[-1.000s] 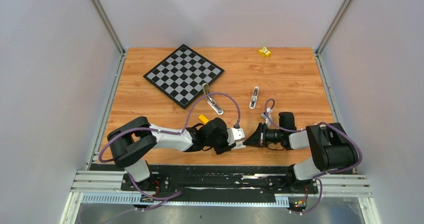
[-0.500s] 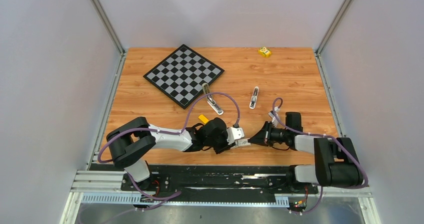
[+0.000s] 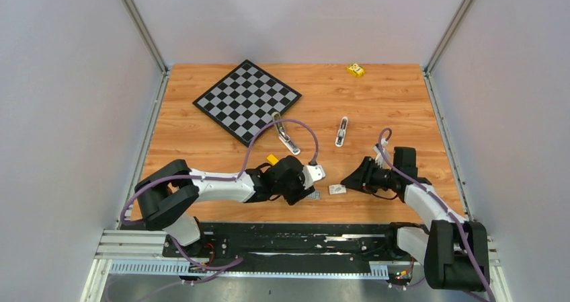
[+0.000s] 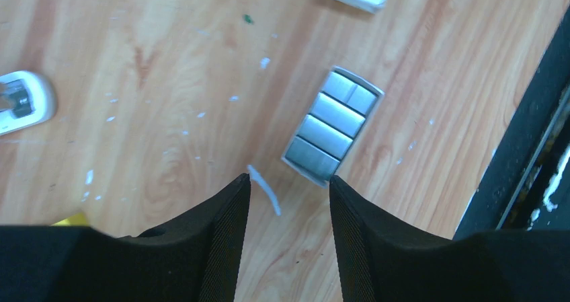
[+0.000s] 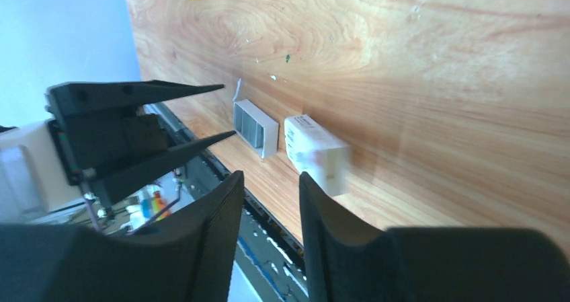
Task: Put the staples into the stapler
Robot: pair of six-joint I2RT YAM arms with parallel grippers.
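Silvery staples [image 4: 333,125] front and centre: several ridged blocks packed side by side in a small shallow tray [image 4: 304,172], flat on the wooden worktop [image 4: 168,80], just ahead of the left end effector [image 4: 288,184]. Its fingers stand apart with nothing between them, so it's empty-handed. Beside the tray's far end lies a small white labelled box [image 5: 316,151], and the right end effector [image 5: 269,181] faces it from the other side. Its fingers are parted too, gripping nothing, with the box just off its tips.

From overhead, the two end effectors point at each other near the worktop's front edge, with tray and box between them. The stapler [image 3: 286,135] lies well apart from all this, farther back, one end just off the near corner of the chessboard [image 3: 247,100]. A slim pale piece [image 3: 342,131] lies to its right. One yellow block [image 3: 272,159] rests by the left wrist, and a small yellow box [image 3: 355,69] sits at the far edge.
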